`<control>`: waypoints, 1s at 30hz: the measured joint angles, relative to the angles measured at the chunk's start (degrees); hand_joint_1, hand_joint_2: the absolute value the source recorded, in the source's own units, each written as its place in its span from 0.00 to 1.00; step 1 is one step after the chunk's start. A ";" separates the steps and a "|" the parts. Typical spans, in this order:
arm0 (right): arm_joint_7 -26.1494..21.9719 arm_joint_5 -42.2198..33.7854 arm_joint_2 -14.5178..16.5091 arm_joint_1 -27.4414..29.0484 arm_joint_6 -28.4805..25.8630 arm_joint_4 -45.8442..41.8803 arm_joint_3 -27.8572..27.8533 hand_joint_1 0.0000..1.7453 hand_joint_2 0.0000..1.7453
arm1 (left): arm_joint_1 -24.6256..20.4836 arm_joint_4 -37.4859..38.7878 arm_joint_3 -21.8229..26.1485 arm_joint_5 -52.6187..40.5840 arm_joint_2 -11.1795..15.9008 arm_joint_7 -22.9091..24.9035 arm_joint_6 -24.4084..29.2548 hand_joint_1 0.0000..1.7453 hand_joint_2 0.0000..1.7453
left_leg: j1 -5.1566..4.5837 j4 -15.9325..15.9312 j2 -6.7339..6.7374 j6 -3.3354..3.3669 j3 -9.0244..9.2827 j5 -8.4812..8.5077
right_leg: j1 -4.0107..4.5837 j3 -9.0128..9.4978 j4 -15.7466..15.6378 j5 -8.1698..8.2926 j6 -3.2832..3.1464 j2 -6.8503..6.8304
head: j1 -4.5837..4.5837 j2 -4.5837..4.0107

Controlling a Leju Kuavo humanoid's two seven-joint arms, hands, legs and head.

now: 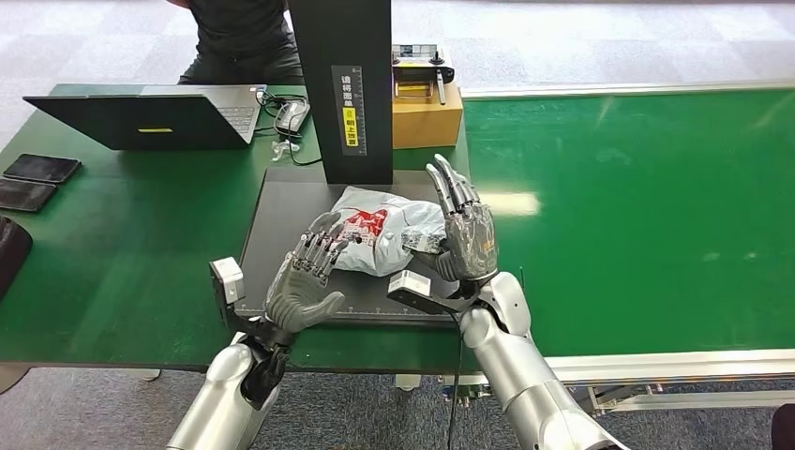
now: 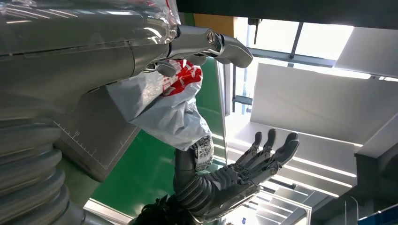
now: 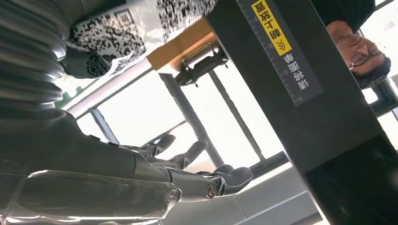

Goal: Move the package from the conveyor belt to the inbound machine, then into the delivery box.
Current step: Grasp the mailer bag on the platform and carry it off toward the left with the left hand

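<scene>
Seen from the head view, the package (image 1: pixel 382 230), a grey plastic bag with red print, lies on the dark platform (image 1: pixel 281 211) of the inbound machine, toward its right edge and in front of the black column (image 1: pixel 347 84). The left hand (image 1: pixel 307 281) rests against the bag's left side with fingers spread, gripping nothing. The right hand (image 1: pixel 464 230) stands upright at the bag's right end, fingers extended and apart; its palm seems to touch the bag, though this is hard to judge. A laptop (image 1: pixel 150 117) sits at the table's far left corner, and the green conveyor belt (image 1: pixel 637 206) runs to the right. In the left wrist view, the left hand's fingers (image 2: pixel 220 44) lie over the package (image 2: pixel 164 112), with the right hand (image 2: pixel 253 161) open beyond it. In the right wrist view, the right hand (image 3: pixel 187 178) shows uncurled fingers beside the column (image 3: pixel 300 84).
</scene>
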 joint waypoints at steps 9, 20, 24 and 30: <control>-0.05 -27.75 -0.97 -1.45 7.74 5.90 4.03 0.00 1.00 | 0.15 0.00 -0.14 0.02 0.25 -0.31 0.19 0.00 1.00 | 0.00 0.01 -0.06 0.00 -0.01 0.00 | 0.00 -0.01 0.00 0.00 0.00 -0.03 | 0.00 0.00; -0.09 -48.66 -3.88 -1.23 38.53 5.77 5.46 0.00 1.00 | 1.03 0.00 -0.06 -0.12 1.09 -0.74 -0.25 0.00 1.00 | 0.00 0.01 -0.06 0.00 -0.01 0.00 | 0.01 -0.02 0.00 0.00 0.00 -0.03 | 0.00 0.00; -0.14 -52.86 -5.13 0.25 46.84 3.18 4.98 0.00 1.00 | 1.41 0.00 0.19 -0.18 1.33 -0.78 -0.31 0.00 1.00 | 0.00 0.01 -0.06 0.00 -0.01 0.00 | 0.00 -0.02 0.00 -0.01 0.00 -0.04 | 0.01 0.00; -0.13 -53.77 -6.19 2.31 48.43 -1.25 4.23 0.00 1.00 | 1.77 0.00 0.65 -0.32 1.42 -0.78 -0.31 0.00 1.00 | 0.00 0.01 -0.06 0.00 -0.01 0.00 | 0.00 -0.03 0.00 -0.01 0.01 -0.03 | 0.01 0.00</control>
